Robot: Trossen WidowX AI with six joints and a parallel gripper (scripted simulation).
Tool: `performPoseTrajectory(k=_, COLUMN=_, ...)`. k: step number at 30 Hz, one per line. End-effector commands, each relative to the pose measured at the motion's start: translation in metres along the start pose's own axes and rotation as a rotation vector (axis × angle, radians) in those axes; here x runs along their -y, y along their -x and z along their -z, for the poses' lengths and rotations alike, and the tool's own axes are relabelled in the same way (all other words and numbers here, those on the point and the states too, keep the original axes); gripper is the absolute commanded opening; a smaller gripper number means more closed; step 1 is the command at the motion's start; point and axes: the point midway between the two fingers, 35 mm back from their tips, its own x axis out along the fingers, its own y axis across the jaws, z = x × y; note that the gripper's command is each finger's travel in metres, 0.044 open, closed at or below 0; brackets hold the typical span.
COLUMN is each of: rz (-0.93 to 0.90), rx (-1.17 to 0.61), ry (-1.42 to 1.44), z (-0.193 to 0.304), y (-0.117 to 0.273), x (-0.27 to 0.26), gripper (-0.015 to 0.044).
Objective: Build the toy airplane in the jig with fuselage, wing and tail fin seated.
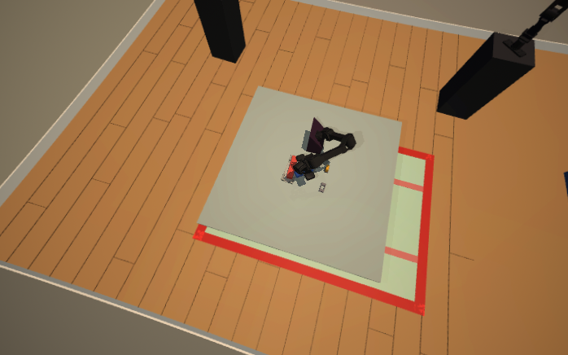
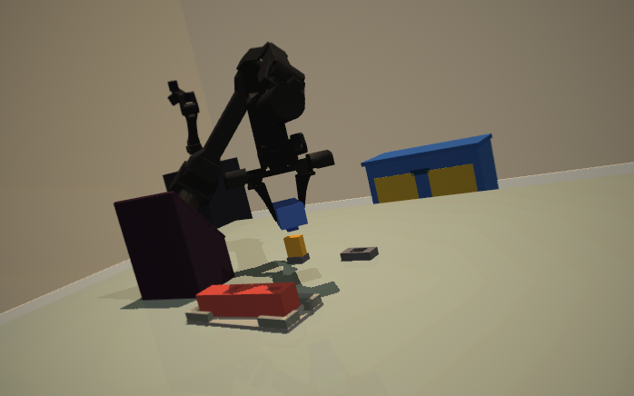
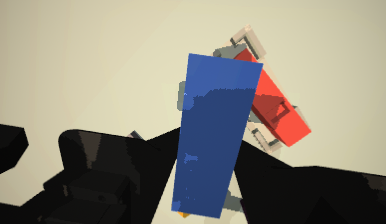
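My gripper [image 2: 290, 212] [image 3: 205, 135] is shut on the blue wing [image 2: 291, 214] [image 3: 214, 120], with the wing's small tab pointing down. It holds the wing in the air above the table, clear of the fuselage. The red fuselage [image 1: 290, 170] [image 2: 248, 300] [image 3: 286, 120] lies in the pale cradle [image 2: 231, 322] [image 3: 255, 40]; a socket shows on its top in the wrist view. The orange tail fin [image 1: 326, 168] [image 2: 294, 246] stands upright in a small dark holder [image 2: 298, 259]. The wing hides part of the cradle in the wrist view.
An empty dark holder [image 1: 322, 187] [image 2: 359, 253] with a square opening lies on the grey table top [image 1: 294, 229] [image 2: 457, 304]. The dark arm pedestal [image 1: 315, 136] [image 2: 172, 251] stands beside the fuselage. A blue and yellow cabinet [image 2: 430, 172] is in the background.
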Motion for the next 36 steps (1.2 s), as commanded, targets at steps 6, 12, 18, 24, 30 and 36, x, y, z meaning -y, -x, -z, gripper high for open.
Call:
performPoseTrajectory(k=6, rz=0.008, rx=-0.011, ry=-0.166, z=-0.009, y=-0.008, x=0.032, gripper=0.0)
performPoseTrajectory(k=12, rz=0.008, rx=-0.014, ry=-0.264, z=-0.014, y=-0.013, x=0.051, gripper=0.0)
performPoseTrajectory(k=18, rz=0.008, rx=-0.019, ry=-0.363, z=-0.018, y=-0.018, x=0.069, gripper=0.0)
performPoseTrajectory(k=24, rz=0.007, rx=-0.025, ry=-0.467, z=-0.02, y=-0.023, x=0.088, gripper=0.0)
performPoseTrajectory(k=30, rz=0.006, rx=-0.034, ry=-0.571, z=-0.02, y=-0.029, x=0.107, gripper=0.0)
performPoseTrajectory(k=36, rz=0.005, rx=-0.043, ry=-0.671, z=-0.019, y=-0.035, x=0.125, gripper=0.0)
